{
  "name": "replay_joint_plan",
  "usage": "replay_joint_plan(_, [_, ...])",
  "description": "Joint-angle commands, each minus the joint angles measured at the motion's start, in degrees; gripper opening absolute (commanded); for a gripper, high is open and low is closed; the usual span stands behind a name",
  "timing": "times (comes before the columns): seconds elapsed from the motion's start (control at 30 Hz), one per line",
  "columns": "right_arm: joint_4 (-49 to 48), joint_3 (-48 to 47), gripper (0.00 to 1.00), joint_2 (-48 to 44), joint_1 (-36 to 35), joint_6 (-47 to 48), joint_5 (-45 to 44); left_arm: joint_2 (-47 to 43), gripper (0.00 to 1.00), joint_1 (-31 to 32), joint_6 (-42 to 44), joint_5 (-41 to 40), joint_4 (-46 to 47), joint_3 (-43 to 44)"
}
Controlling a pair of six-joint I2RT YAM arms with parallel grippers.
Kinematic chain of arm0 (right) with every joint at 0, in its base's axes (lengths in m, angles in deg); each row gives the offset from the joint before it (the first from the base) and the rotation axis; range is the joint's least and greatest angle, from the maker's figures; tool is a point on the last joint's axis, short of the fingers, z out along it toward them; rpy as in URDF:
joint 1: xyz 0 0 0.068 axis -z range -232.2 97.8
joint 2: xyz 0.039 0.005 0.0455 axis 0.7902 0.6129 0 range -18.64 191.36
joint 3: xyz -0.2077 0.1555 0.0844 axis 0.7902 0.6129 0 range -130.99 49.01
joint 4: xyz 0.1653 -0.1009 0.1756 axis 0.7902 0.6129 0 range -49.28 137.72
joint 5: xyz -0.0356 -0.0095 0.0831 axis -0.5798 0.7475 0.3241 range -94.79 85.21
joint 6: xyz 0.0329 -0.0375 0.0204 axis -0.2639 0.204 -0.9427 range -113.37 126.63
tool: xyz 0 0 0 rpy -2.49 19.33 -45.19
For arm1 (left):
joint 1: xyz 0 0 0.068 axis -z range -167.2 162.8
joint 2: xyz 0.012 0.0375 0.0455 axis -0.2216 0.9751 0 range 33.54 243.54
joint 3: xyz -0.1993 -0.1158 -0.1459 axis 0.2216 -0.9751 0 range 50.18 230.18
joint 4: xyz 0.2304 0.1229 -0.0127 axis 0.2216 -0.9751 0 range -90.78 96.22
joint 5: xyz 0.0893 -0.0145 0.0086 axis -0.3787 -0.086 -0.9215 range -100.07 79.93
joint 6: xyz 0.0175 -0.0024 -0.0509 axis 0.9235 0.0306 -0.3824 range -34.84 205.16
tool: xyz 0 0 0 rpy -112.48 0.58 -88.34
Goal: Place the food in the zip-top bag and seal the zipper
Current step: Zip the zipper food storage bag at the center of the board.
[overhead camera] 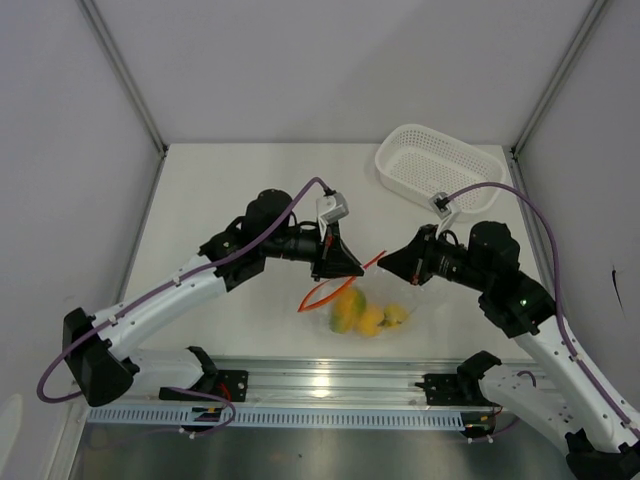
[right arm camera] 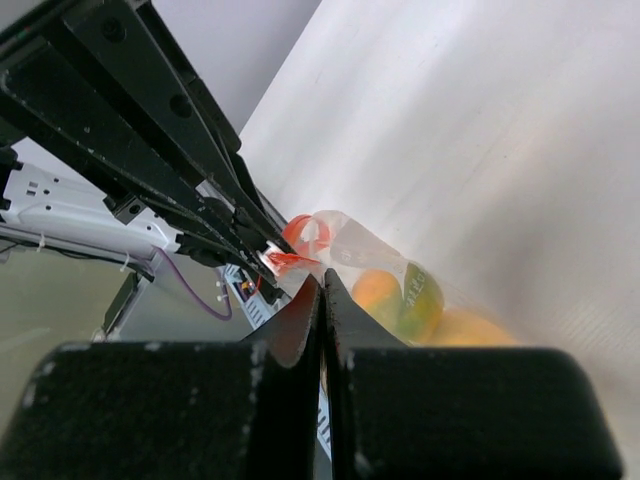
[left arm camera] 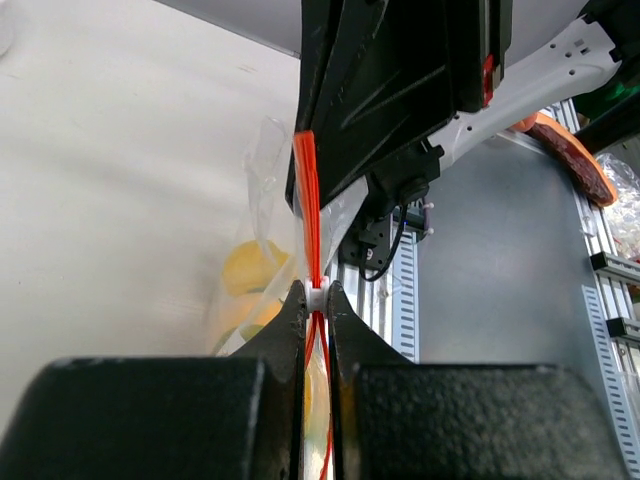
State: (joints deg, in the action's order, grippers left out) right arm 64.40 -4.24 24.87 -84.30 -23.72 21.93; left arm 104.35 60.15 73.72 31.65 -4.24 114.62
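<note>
The clear zip-top bag hangs just over the table's near middle, with the food inside: two orange-yellow and green mango shapes and a small yellow piece. Its red-orange zipper runs up toward both grippers. My left gripper is shut on the zipper's white slider, with the strip stretched ahead of it. My right gripper faces it, shut on the bag's top edge at the zipper's end. In the right wrist view the fruit shows through the plastic.
A white perforated basket stands at the back right of the table. The aluminium rail with both arm bases runs along the near edge. White walls close off the back and sides.
</note>
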Motion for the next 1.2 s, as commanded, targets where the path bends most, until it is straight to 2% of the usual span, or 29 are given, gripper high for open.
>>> replay_joint_plan(0.0, [-4.5,-1.3,0.00,-0.9,1.6,-1.1,-4.1,-2.8,0.00,-0.3,1.2,0.8,-5.0,-1.3])
replay_joint_plan(0.33, [-2.9,-1.0,0.00,-2.1,5.7,-2.0,-4.4,-7.9,0.00,-0.5,1.2,-0.6,-7.7,-6.5])
replay_joint_plan(0.6, [-2.0,-1.8,0.00,-2.5,10.4,-1.3,-1.0,-11.5,0.01,-0.5,-0.9,-2.3,-7.7,-11.7])
replay_joint_plan(0.93, [-5.5,-0.4,0.00,-1.2,12.9,-1.6,2.4,-14.7,0.00,-0.5,-1.0,-3.6,-13.3,-11.3])
replay_joint_plan(1.17, [-4.3,-3.4,0.00,0.2,14.6,0.4,6.4,-15.8,0.01,-0.5,-2.3,-1.9,-12.7,-13.8])
